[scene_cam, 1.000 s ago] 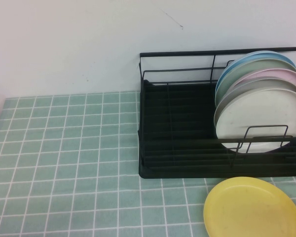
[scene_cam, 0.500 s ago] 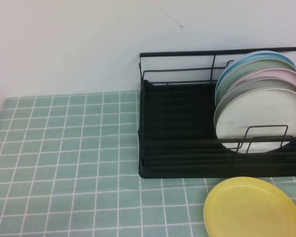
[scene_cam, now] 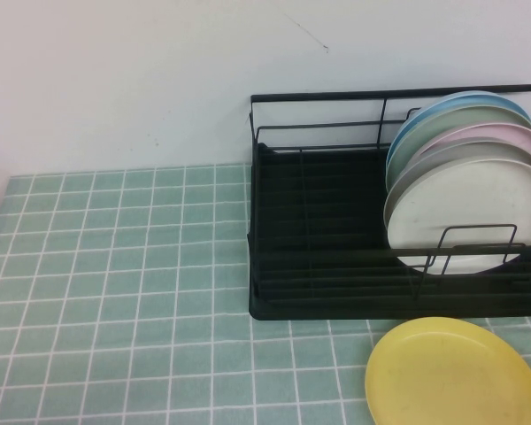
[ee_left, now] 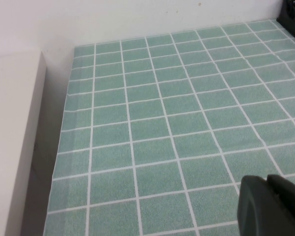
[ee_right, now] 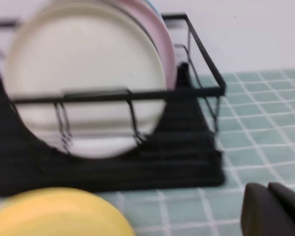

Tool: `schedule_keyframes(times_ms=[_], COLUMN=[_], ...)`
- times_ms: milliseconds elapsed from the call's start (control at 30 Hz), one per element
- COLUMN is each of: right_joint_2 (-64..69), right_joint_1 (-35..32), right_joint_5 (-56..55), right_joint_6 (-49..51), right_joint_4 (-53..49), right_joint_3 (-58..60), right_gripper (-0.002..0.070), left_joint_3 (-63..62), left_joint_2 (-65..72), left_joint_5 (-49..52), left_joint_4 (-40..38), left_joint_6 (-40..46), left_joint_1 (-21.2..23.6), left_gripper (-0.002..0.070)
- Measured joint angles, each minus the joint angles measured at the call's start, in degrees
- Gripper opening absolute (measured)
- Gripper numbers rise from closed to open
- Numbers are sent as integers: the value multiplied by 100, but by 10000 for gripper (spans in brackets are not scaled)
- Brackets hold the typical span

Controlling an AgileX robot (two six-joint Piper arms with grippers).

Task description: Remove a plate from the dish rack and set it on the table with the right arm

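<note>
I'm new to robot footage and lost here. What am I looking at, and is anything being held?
A two-armed robot faces a table covered in green grid cloth. One picture looks down from a raised camera; the other two come from cameras on each wrist. A black dish rack holds upright plates, the off-white plate in front. A yellow plate lies flat before the rack. Only dark tips show of the left gripper, over bare cloth, and the right gripper, near the rack. Nothing is held.
</note>
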Motion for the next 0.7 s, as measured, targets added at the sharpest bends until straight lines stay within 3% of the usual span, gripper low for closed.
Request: schedule_keyframes(times_ms=[267, 433, 700], right_joint_2=[0, 0, 0], right_joint_1=[0, 0, 0], right_joint_5=[-289, -536, 422], right_joint_6=[0, 0, -202], right_joint_4=[2127, 2538, 3096], right_joint_3=[0, 0, -81], right_gripper=[-1, -1, -1], left_joint_3=[0, 0, 0], left_joint_2=[0, 0, 0], left_joint_5=[0, 0, 0], left_joint_4=[0, 0, 0], left_joint_6=[0, 0, 0], left_joint_1=[0, 0, 0], left_gripper=[-3, -3, -3])
